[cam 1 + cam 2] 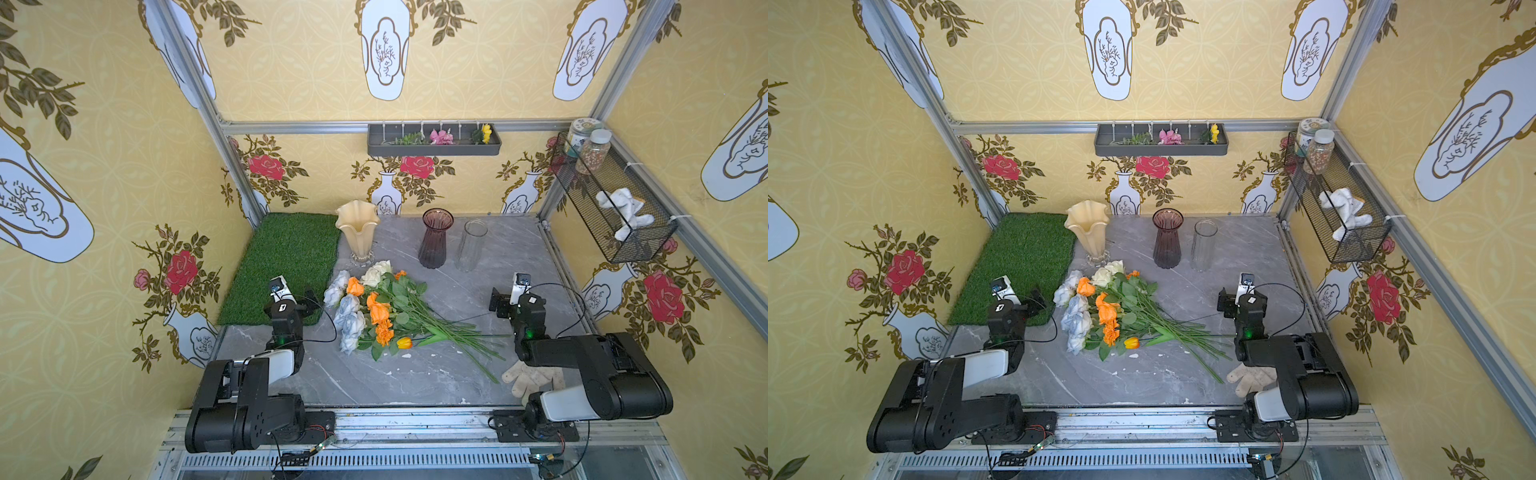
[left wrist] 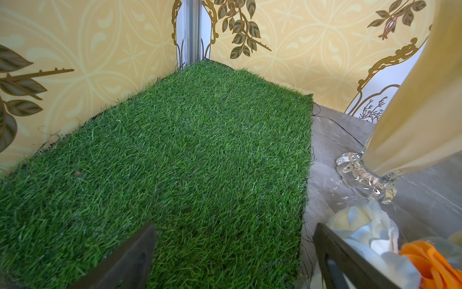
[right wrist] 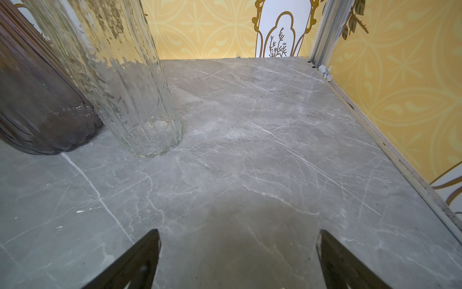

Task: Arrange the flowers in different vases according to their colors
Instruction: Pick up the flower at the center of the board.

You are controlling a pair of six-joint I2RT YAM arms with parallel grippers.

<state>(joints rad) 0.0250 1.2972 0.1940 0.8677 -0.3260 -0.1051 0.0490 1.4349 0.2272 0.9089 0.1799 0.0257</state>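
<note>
On the grey marble surface [image 1: 436, 374], the flowers [image 1: 386, 307] lie in one loose bunch near the middle, heads toward the left arm and green stems [image 1: 457, 336] fanning out toward the right arm. Pale blue-white roses [image 1: 347, 316] form the edge nearest the left arm, orange blooms [image 1: 379, 311] sit just inside them, cream-white roses [image 1: 376, 272] lie at the far end of the bunch, and a small yellow tulip [image 1: 404, 343] lies at its near edge. None of the flowers is in a vase yet. Behind the bunch three stand upright in a row: a cream-amber vase [image 1: 357, 232] with a ruffled rim, just beside the edge of a green grass mat [image 1: 286, 257]; a dark purple ribbed vase [image 1: 435, 239]; and a clear glass vase [image 1: 471, 245] just beside the purple one. The left gripper [image 2: 232, 260] hangs over the near corner of the mat with its fingers spread wide and nothing between them; in the left wrist view one finger [image 2: 350, 262] stands just beside a blue-white rose. The right gripper [image 3: 237, 260] hangs above bare surface on the far side of the stems from the left arm, also spread wide and holding nothing, facing the clear and purple vases. A pale glove [image 1: 528, 376] lies on the surface, partly hidden under the right arm. On the back wall a dark tray [image 1: 434, 149] holds small pink and yellow sprigs, and a wire basket [image 1: 615, 232] on the side wall holds two jars [image 1: 592, 149] and a white bundle
</note>
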